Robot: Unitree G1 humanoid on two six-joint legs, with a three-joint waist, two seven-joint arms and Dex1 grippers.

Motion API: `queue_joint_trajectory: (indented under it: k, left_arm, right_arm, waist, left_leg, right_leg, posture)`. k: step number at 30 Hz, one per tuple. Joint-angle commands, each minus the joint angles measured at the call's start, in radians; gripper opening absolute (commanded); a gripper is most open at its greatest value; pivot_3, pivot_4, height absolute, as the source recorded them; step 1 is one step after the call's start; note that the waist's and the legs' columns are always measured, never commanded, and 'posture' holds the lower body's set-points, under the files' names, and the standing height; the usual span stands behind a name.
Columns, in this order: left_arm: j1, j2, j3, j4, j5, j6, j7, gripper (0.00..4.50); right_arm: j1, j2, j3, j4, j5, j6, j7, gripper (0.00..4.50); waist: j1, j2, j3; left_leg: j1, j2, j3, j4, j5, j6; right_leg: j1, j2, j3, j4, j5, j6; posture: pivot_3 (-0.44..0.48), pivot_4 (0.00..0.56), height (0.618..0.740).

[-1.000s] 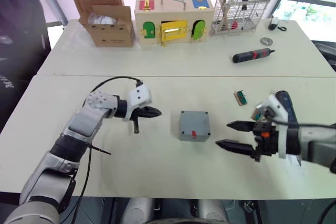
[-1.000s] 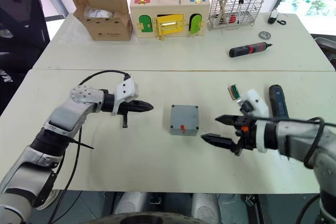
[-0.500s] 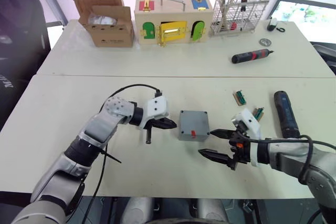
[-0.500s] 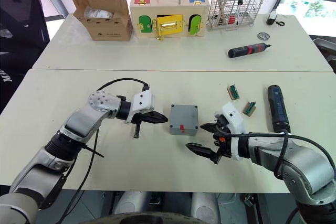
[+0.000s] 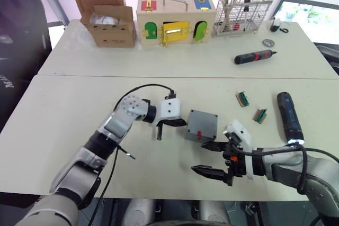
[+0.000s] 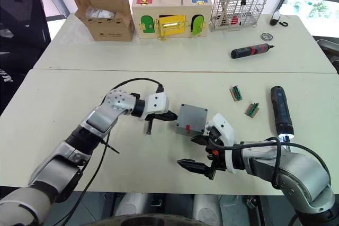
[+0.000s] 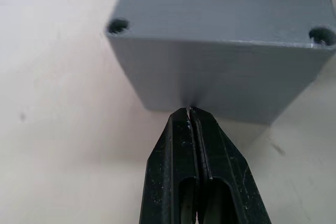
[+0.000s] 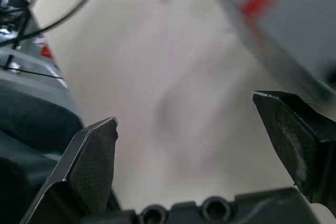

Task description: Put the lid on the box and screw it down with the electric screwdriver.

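Cardboard box (image 5: 108, 24) holds something plastic-wrapped. Grey box (image 5: 202, 126) sits skewed, lid on; left gripper (image 5: 179, 123) pinched shut against it, right gripper (image 5: 210, 158) wide open, empty.

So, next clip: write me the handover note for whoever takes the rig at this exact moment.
Left hand: shut, holding nothing, fingertips against the side wall of the grey box.
Right hand: open, holding nothing, low over the table on the box's near right side.
Box: mid-table, red mark facing the robot, screw holes visible in its top corners. The lid is already on it.
Electric screwdriver: lying on the table to the right, not picked up.
Done: nothing confirmed.
Left: check the lid, fetch the screwdriver, drive the screws.
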Motion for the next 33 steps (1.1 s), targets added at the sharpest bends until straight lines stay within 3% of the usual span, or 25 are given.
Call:
queue_joint_trajectory:
  k: [1,6,10,21,33]
  left_arm:
    - [-0.023,0.005,0.031,0.023,0.008,-0.038,0.012,0.0]
    - [-0.011,0.062,0.055,0.001,-0.004,-0.028,-0.013,0.0]
    - [0.019,0.094,0.066,-0.06,-0.018,0.004,-0.036,0.0]
    - [0.027,0.023,0.05,-0.112,-0.023,0.065,0.005,0.0]
    - [-0.004,-0.024,0.039,-0.046,0.002,0.016,0.017,0.0]
  right_arm:
    - [0.039,-0.065,-0.068,-0.039,0.001,-0.011,0.01,4.48]
    - [0.066,-0.186,-0.169,0.022,-0.043,-0.064,0.079,4.48]
    - [0.042,-0.215,-0.141,0.052,-0.073,-0.1,0.113,4.48]
    - [-0.026,-0.148,0.023,0.08,-0.123,-0.128,0.099,4.48]
    - [-0.05,-0.056,0.05,-0.024,-0.054,-0.045,0.003,4.48]
  waist:
    - [-0.001,0.0,0.0]
    - [-0.002,-0.001,0.0]
    - [-0.002,-0.001,0.0]
    - [-0.001,-0.002,0.001]
    - [0.0,-0.002,0.001]
  left_leg:
    - [0.0,0.0,0.0,0.0,0.0,0.0]
    - [0.0,0.0,0.001,0.0,0.0,0.0]
    - [0.0,0.001,0.001,0.0,0.0,0.0]
    - [0.0,0.001,0.001,0.0,0.0,0.0]
    - [0.0,0.001,0.001,0.0,0.0,0.0]
  right_leg:
    - [0.0,0.0,0.0,0.0,0.0,0.0]
    - [0.0,0.0,0.0,0.0,0.0,0.0]
    - [0.0,0.0,0.0,0.0,0.0,0.0]
    - [0.0,0.0,0.0,0.0,0.0,0.0]
    - [0.0,0.0,0.0,0.0,0.0,0.0]
  posture:
    - [0.0,0.15,0.694]
    - [0.0,0.15,0.694]
    - [0.0,0.15,0.694]
    - [0.0,0.15,0.694]
    - [0.0,0.15,0.694]
